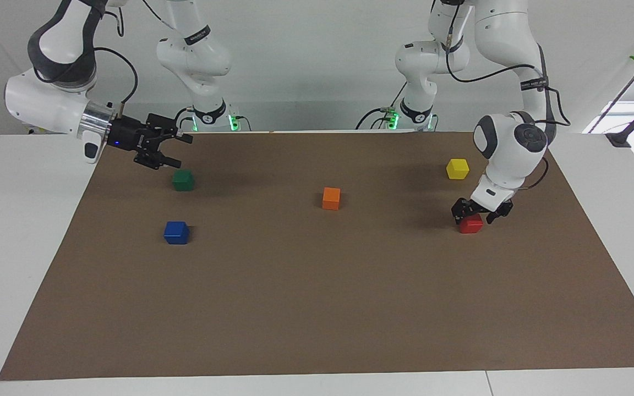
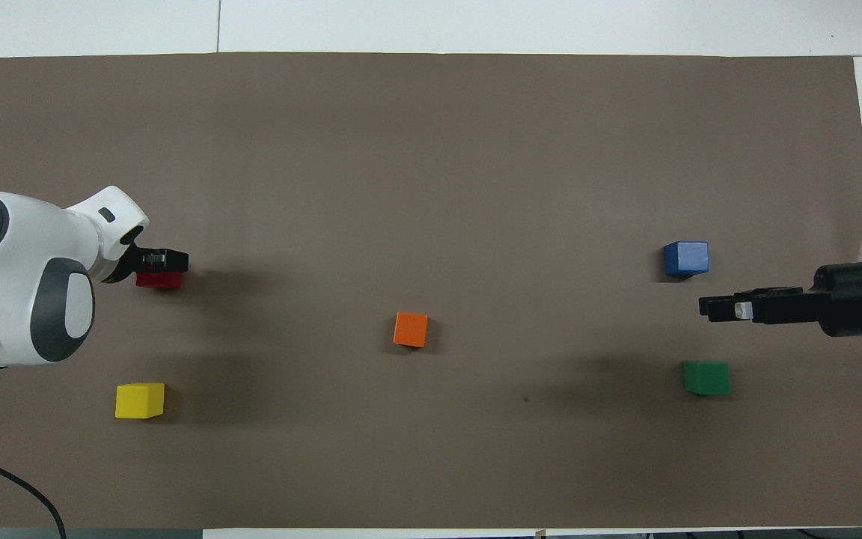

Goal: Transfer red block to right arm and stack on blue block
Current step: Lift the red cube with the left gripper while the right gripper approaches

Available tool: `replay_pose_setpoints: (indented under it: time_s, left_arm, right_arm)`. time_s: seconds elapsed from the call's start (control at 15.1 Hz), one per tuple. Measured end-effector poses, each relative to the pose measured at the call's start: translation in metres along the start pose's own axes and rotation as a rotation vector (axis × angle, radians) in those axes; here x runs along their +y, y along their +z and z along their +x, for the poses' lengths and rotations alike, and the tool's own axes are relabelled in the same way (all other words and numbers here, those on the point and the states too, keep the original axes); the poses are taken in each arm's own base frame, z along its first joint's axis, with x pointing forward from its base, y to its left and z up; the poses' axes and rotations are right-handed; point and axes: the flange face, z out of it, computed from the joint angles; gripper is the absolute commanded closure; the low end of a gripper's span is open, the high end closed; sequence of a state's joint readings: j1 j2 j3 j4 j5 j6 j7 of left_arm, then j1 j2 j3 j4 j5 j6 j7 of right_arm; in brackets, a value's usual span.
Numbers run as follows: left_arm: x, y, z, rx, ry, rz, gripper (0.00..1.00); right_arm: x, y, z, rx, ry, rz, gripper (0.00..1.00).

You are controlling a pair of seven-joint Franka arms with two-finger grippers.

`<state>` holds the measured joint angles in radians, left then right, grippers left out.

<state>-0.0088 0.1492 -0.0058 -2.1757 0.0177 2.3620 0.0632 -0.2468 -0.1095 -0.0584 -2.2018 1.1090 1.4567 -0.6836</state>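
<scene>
The left claw (image 1: 480,214) has its fingers spread apart on either side of the red block (image 1: 471,225), which sits on the brown mat (image 1: 317,308) covering the tabletop (image 1: 25,220), toward the left arm's end and about midway between the robots' edge and the edge away from them. The block rests flat on the mat; the fingers straddle its upper part, and whether they touch its sides cannot be told. In the overhead view the left claw (image 2: 164,260) covers most of the red block (image 2: 159,281) — only a strip of red shows under the black fingers.

The right claw (image 1: 171,149) hangs in the air with its fingers apart, over the mat near the green block (image 1: 183,180) at the right arm's end. The facing view shows a small blue light on its wrist and the gap beneath it; from overhead the same claw (image 2: 723,308) appears between the green block (image 2: 706,377) and the blue block (image 2: 685,258) — its height is lost there.

The blue block (image 1: 176,232) lies farther from the robots than the green one. An orange block (image 1: 331,198) sits near the tabletop's middle, and a yellow block (image 1: 457,168) lies nearer the robots than the red one.
</scene>
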Motion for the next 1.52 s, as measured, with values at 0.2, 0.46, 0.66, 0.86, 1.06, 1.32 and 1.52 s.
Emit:
replay_pose_setpoints:
  time_s: [0.2,0.46,0.66,0.86,1.06,1.32,1.52]
  left_arm:
    - [-0.001,0.001,0.0,-0.001,-0.001,0.0,0.65]
    - [-0.001,0.001,-0.001,-0.002,-0.026,0.0,1.0]
    - [0.004,-0.007,0.001,-0.037,-0.146,0.0,1.0]
    - [0.036,-0.069,0.02,-0.106,-0.251,-0.039,1.0]
    - [0.083,-0.162,0.024,-0.138,-0.367,-0.101,1.0]
    - [0.137,-0.241,-0.007,-0.163,-0.49,-0.238,1.0]
    - [0.195,-0.27,-0.032,-0.207,-0.632,-0.305,1.0]
  right_arm:
    - [0.009,0.024,-0.012,-0.034,0.001,0.153,0.0]
    - [0.012,0.051,-0.023,-0.057,0.022,0.37,0.0]
    - [0.013,0.075,-0.03,-0.088,0.041,0.513,0.0]
    - [0.023,0.097,-0.037,-0.114,0.082,0.649,0.0]
    - [0.035,0.122,-0.038,-0.111,0.131,0.77,0.0]
    - [0.037,0.163,-0.037,-0.122,0.158,0.832,0.0]
    - [0.041,0.189,-0.038,-0.109,0.134,0.858,0.0]
